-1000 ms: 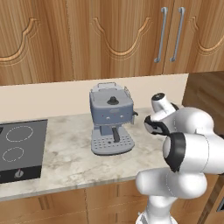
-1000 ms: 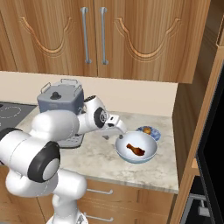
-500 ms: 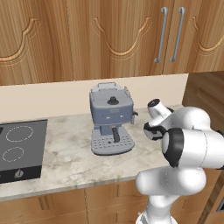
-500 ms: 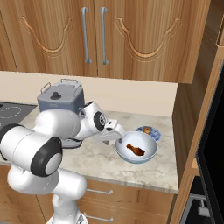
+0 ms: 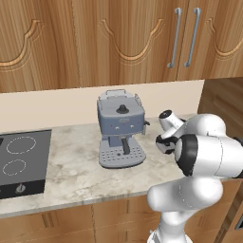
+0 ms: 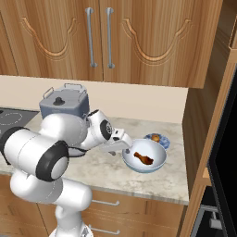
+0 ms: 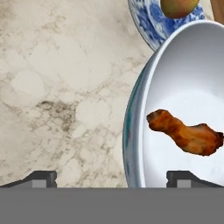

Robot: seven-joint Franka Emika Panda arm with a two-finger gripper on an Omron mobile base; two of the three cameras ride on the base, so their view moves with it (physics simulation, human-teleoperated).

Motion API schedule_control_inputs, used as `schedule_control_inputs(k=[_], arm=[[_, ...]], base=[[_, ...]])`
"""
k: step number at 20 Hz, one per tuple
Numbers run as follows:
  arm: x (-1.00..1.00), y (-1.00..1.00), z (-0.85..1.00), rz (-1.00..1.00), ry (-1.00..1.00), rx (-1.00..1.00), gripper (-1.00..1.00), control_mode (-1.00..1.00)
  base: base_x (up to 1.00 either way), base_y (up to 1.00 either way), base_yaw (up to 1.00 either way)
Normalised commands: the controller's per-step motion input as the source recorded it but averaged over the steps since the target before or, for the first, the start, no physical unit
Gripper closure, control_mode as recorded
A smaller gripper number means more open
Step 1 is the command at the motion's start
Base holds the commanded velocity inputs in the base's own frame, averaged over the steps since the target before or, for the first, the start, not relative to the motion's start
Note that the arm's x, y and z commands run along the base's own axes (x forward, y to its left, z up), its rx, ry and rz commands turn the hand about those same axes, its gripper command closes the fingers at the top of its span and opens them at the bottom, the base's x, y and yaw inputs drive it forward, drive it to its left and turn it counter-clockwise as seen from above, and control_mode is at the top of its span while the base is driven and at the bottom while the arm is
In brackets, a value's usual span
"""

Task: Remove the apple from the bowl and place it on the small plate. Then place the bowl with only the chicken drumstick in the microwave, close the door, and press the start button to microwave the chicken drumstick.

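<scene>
The white bowl [image 6: 155, 165] rests on the marble counter with the orange-brown chicken drumstick [image 6: 142, 158] inside it. Just behind it, the small blue plate [image 6: 164, 141] carries the apple [image 6: 156, 137]. My gripper [image 6: 126, 149] is low at the bowl's left rim. In the hand view the gripper [image 7: 113, 178] is open, its fingertips [image 7: 41, 178] standing on either side of the bowl's rim [image 7: 131, 131], one outside and one over the inside. The drumstick [image 7: 186, 133] lies close ahead; the apple [image 7: 177, 6] and plate [image 7: 151, 24] are at the top.
A grey-blue coffee machine [image 5: 121, 128] stands on the counter left of the arm, and a black hob [image 5: 19, 161] lies further left. A tall wooden cabinet with a dark appliance front [image 6: 224, 134] rises right of the bowl. Wall cupboards hang overhead.
The hand has come down and toward the bowl, from above its left side to straddling its rim. Bowl, drumstick, plate and apple have stayed put.
</scene>
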Motion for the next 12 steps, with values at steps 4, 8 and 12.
schedule_control_inputs(k=[4,8,12], arm=[[0.0,-0.14,-0.11,0.0,0.0,0.0,-1.0,-1.0],[0.0,-0.05,-0.1,0.0,0.01,0.0,-1.0,-1.0],[0.0,-0.05,-0.12,0.0,0.02,0.0,-1.0,-1.0]], base=[[0.0,0.0,0.0],[0.0,0.0,0.0],[0.0,0.0,0.0]])
